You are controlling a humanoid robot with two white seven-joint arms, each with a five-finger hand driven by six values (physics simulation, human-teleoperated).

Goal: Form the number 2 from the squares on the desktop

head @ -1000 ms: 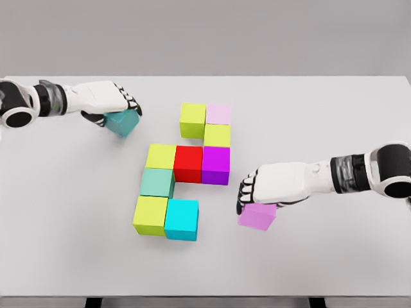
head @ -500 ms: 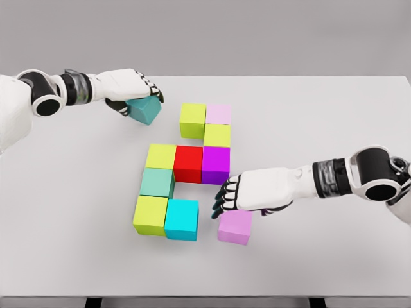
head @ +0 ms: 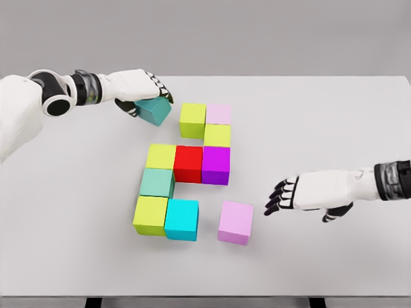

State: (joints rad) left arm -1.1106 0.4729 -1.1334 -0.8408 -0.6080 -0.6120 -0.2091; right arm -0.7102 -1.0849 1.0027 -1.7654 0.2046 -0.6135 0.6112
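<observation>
While the cubes [head: 186, 170] sit mid-table [head: 334, 115], the left hand [head: 138, 86] clasps a teal cube [head: 154, 111] at their 11 o'clock. The right hand [head: 308, 194], fingers spread and empty, hovers at 3 o'clock of a pink cube [head: 236, 222].

- I see a white table [head: 334, 115] filling most of my view, from 9 to 3 o'clock.
- A plain grey wall [head: 257, 32] sits at 12 o'clock.

Eleven cubes [head: 188, 163], two hands [head: 138, 86], one table [head: 334, 122]
</observation>
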